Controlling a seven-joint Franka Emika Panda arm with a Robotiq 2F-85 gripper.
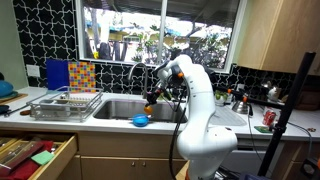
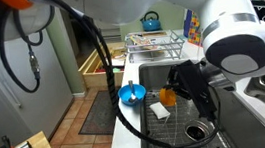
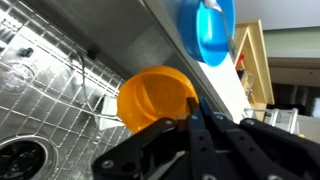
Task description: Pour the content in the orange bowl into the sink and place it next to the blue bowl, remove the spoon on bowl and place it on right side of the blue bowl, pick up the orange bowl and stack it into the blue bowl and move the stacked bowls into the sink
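My gripper (image 3: 192,104) is shut on the rim of the orange bowl (image 3: 150,97) and holds it tilted on its side over the sink (image 3: 45,85). The bowl's opening faces the wrist camera and looks empty. The orange bowl shows in both exterior views (image 1: 149,108) (image 2: 167,96), just above the basin (image 2: 184,130). The blue bowl (image 1: 140,121) (image 2: 132,94) stands on the counter strip in front of the sink. In the wrist view, the blue bowl (image 3: 205,30) has a silver piece lying in it, perhaps the spoon.
A wire dish rack (image 1: 65,103) (image 2: 154,44) stands on the counter beside the sink. The faucet (image 1: 135,70) rises behind the basin. A wire grid and drain (image 3: 20,155) cover the sink floor, and a white object (image 2: 160,110) lies there. A drawer (image 1: 35,155) hangs open.
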